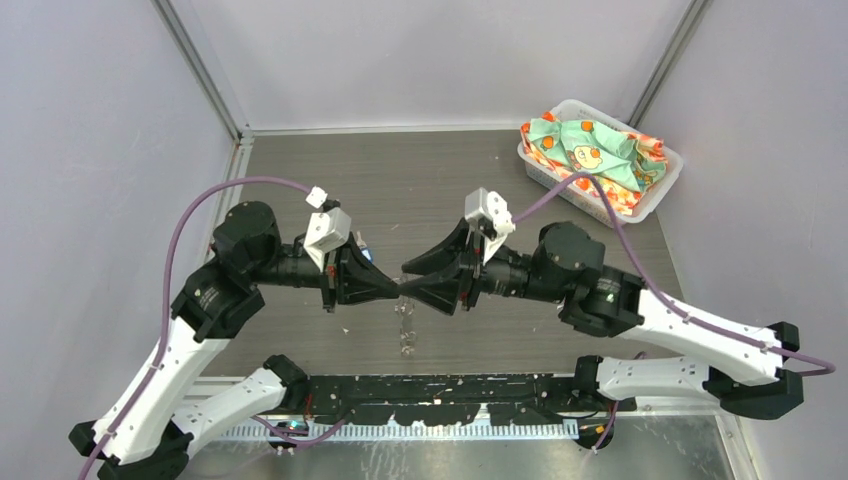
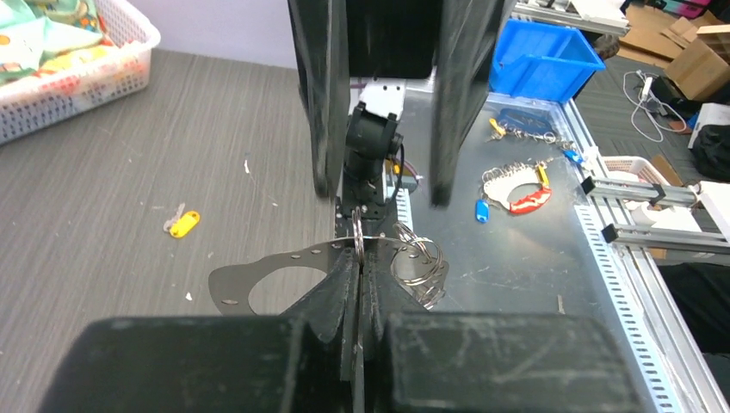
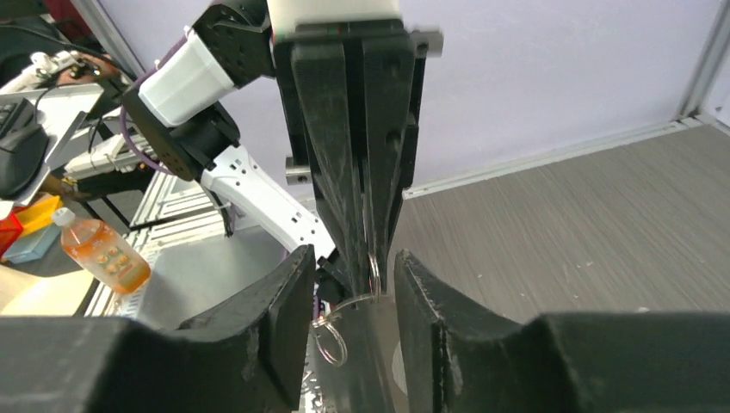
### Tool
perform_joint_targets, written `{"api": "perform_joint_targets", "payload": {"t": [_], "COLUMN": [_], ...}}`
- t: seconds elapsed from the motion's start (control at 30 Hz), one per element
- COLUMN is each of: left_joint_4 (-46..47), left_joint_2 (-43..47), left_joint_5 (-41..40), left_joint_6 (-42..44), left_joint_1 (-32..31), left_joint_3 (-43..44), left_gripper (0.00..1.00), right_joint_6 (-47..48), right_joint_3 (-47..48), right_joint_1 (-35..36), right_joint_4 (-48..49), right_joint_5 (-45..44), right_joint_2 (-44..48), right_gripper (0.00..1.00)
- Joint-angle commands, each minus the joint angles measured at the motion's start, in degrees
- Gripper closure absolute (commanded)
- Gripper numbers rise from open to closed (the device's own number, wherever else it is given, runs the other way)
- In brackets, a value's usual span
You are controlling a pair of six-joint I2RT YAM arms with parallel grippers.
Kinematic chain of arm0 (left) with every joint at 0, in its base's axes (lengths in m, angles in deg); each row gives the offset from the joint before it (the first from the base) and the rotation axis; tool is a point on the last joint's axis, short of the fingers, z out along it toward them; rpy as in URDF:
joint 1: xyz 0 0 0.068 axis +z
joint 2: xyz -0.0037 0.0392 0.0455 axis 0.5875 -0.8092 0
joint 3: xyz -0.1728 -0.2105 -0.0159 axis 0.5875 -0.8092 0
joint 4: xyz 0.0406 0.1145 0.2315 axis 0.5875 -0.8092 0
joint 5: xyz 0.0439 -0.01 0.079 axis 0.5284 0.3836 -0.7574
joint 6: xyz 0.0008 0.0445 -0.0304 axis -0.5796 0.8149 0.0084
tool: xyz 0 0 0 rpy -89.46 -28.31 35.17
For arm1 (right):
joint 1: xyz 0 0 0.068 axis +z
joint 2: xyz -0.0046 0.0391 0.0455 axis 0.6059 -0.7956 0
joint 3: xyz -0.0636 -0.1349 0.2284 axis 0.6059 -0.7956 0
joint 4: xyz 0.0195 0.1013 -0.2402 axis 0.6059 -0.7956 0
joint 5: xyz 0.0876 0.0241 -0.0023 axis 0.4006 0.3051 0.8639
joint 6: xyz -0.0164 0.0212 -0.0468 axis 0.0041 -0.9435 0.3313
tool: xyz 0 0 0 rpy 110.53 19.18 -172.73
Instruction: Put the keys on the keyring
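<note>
My left gripper (image 1: pixel 398 288) (image 2: pixel 359 258) is shut on a small silver ring at the top of the keyring (image 2: pixel 258 277), a thin grey band with holes that hangs below the fingertips with more split rings (image 2: pixel 419 265). It shows faintly in the top view (image 1: pixel 405 335). My right gripper (image 1: pixel 416 290) (image 3: pixel 353 284) is open, its fingers (image 2: pixel 320 103) on either side of the left fingertips (image 3: pixel 344 172) and the ring. The yellow-headed key (image 2: pixel 182 224) lies on the table. A small blue-headed key (image 2: pixel 482 209) lies on the metal bench.
A white basket of patterned cloth (image 1: pixel 600 160) stands at the back right. A bunch of keys with red and yellow tags (image 2: pixel 521 188) lies on the metal bench, and a blue bin (image 2: pixel 542 60) stands beyond it. Both arms meet over the table's middle.
</note>
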Motion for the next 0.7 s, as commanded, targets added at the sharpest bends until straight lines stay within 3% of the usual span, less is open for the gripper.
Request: {"api": "perform_joint_targets", "payload": {"t": [0.0,0.2,0.3,0.67], "left_joint_4": [-8.7,-14.5,-19.6,-20.2], "left_joint_2": [-2.9,-4.1,-6.3,-7.1], "left_joint_5": [0.5,3.0,5.2,2.8], "left_joint_6": [5.4,12.9,15.0,13.1], "left_joint_1": [0.0,0.0,-0.1,0.0], "left_joint_3": [5.0,6.5,8.5,8.7], "left_gripper": [1.0,1.0,1.0,1.0], "right_joint_6": [2.9,9.4,14.1,18.9], "right_joint_3": [15.8,36.0,41.4,44.3], "right_joint_1": [-2.1,-8.3,-9.4,-9.4], "right_joint_4": [-22.9,-47.7,-54.5,-55.6], "right_joint_5": [1.4,14.7,20.0,25.7], "right_joint_2": [-2.3,-13.3,-17.9,-22.9], "right_gripper": [0.55,0.55,0.54,0.58]}}
